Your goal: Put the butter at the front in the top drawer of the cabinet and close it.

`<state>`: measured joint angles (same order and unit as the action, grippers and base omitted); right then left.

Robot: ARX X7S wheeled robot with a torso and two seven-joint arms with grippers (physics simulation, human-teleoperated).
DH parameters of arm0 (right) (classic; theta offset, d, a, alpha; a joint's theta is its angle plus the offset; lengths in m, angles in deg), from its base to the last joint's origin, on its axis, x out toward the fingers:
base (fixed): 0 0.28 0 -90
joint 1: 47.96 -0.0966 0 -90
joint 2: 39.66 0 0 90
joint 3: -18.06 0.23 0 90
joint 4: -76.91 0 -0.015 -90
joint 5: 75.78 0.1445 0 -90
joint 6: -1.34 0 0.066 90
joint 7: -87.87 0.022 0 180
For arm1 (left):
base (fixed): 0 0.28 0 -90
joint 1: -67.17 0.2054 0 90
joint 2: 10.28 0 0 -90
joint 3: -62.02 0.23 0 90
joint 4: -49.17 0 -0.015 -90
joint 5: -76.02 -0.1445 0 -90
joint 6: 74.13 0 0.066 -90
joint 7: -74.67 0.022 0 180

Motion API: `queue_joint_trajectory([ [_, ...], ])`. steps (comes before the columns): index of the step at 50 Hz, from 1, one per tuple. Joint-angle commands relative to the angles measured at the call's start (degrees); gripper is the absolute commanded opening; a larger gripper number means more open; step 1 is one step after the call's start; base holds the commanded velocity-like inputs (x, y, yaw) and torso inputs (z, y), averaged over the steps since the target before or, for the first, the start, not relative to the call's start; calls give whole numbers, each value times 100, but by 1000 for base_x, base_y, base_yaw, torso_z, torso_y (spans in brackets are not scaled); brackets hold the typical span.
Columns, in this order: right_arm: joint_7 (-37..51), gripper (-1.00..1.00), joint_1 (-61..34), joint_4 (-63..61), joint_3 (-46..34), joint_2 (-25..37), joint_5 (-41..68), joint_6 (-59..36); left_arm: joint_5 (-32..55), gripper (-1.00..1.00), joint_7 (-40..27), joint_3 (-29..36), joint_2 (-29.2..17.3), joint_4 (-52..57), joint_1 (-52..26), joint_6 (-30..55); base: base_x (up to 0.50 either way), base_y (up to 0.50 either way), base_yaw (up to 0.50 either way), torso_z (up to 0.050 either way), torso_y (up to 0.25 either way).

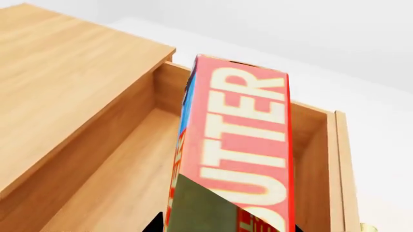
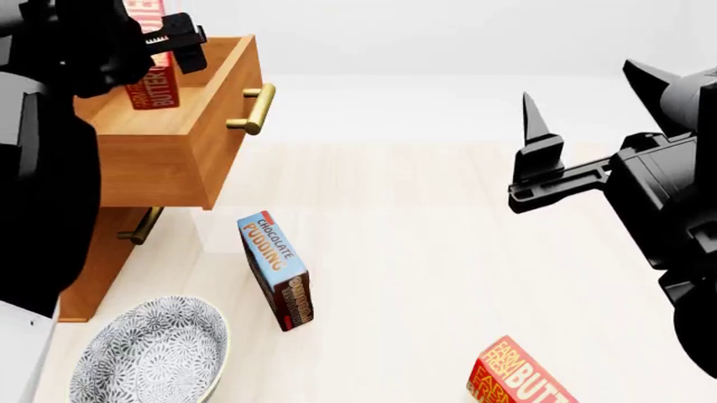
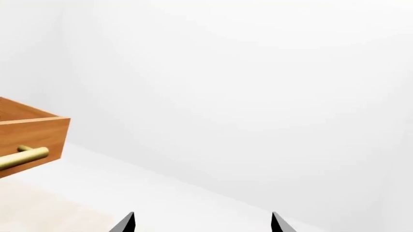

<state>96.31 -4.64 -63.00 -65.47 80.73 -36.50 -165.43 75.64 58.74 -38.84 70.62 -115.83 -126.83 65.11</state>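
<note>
Butter boxes: two, one [image 2: 151,59] over the cabinet's [image 2: 112,252] open drawer, one [image 2: 521,378] well apart from it
Pudding boxes: one [image 2: 277,270], near the cabinet
Bowls: one [image 2: 151,357]
Brass handles in view: two [image 2: 255,109]
</note>
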Motion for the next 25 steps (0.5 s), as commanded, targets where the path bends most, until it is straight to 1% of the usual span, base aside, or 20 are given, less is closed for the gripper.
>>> queue_joint_trajectory([
  [1,38,100,44,-28,36,3,74,-5,28,-100,-123,48,-14,2,14,-132,0,0,0,0,0],
  [25,82,100,166,-23,29,67,154,117,52,-100,-251,-47,-113,2,143,-186,0,0,0,0,1],
])
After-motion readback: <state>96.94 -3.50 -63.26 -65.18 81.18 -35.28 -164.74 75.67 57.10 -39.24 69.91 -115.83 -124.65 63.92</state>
